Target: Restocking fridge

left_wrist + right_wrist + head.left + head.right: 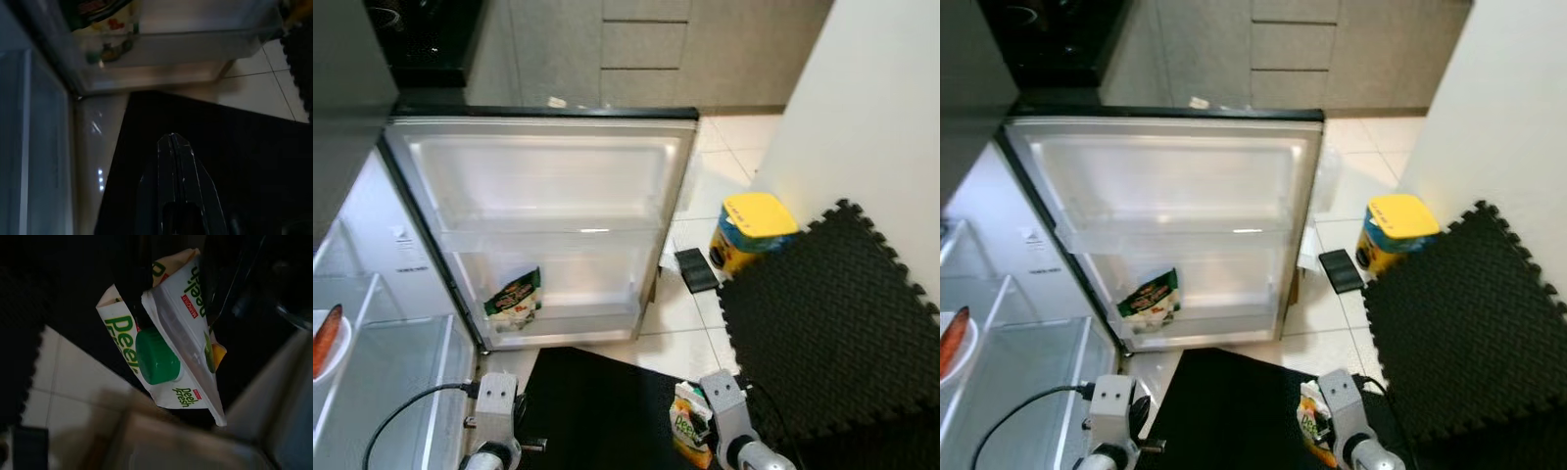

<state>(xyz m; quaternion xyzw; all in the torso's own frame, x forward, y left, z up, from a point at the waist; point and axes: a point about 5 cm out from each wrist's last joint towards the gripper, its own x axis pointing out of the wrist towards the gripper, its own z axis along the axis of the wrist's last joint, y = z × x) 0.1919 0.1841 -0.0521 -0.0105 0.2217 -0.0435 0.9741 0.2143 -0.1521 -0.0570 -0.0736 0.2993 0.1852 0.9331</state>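
The fridge door (pixel 548 186) stands wide open, its white shelves facing me. A green snack bag (pixel 515 297) leans in the lowest door shelf (pixel 570 315) and is seen close up, bag (pixel 105 19), in the left wrist view. A white and green "Peel Fresh" juice carton (pixel 166 347) with a green cap is held low at my right, carton (pixel 688 423), over the black mat. My right gripper (pixel 176 298) is shut on its top. My left gripper (pixel 172 143) hangs above the mat, fingers pressed together, holding nothing.
The fridge interior is at my left, with a glass shelf (pixel 391 382) and a white plate (pixel 335 354) holding something orange. A yellow-lidded tub (pixel 752 231) and a flat black device (pixel 696 269) are on the tiles. A foam mat (pixel 842 323) lies right, against a white wall.
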